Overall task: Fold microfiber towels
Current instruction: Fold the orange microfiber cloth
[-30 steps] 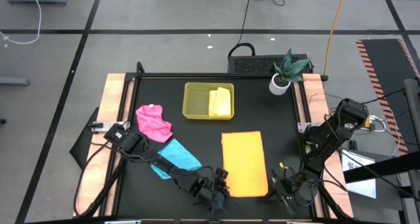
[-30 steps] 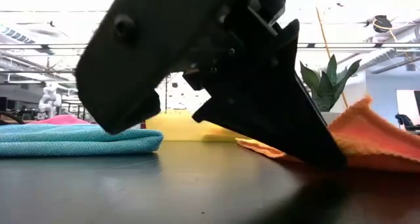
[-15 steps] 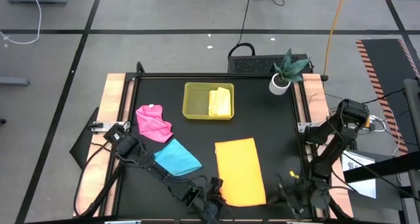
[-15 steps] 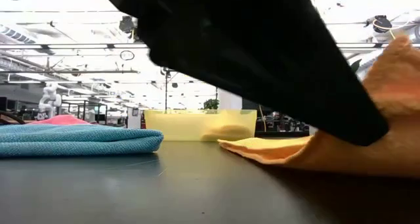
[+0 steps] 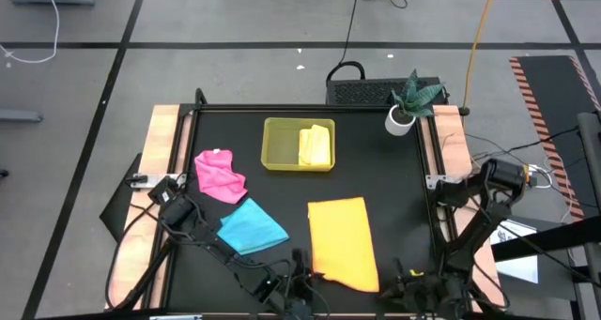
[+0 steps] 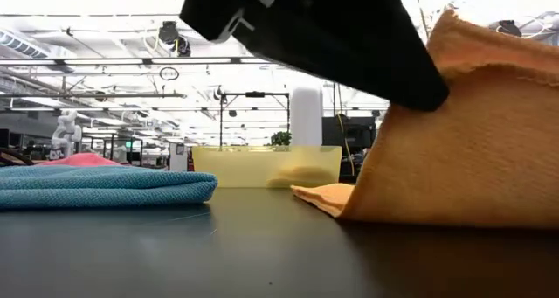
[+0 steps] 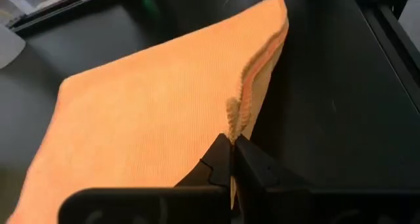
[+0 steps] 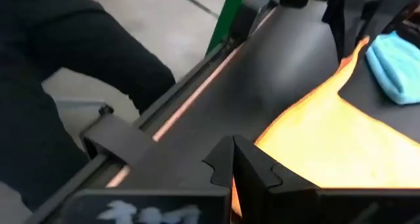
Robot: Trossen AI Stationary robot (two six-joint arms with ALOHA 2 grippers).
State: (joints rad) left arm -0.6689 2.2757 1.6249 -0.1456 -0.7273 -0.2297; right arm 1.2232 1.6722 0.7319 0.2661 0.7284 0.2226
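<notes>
No legible text
No words, labels, brand marks, numbers or signs can be read in any view.

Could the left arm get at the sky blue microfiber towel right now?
Probably not yet: the left pincer is shut on the orange microfiber towel, though the sky blue microfiber towel lies uncovered beside that arm.

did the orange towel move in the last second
Yes. In the high view the orange towel slid toward the table's near edge and slightly left, away from the yellow-green tray.
</notes>
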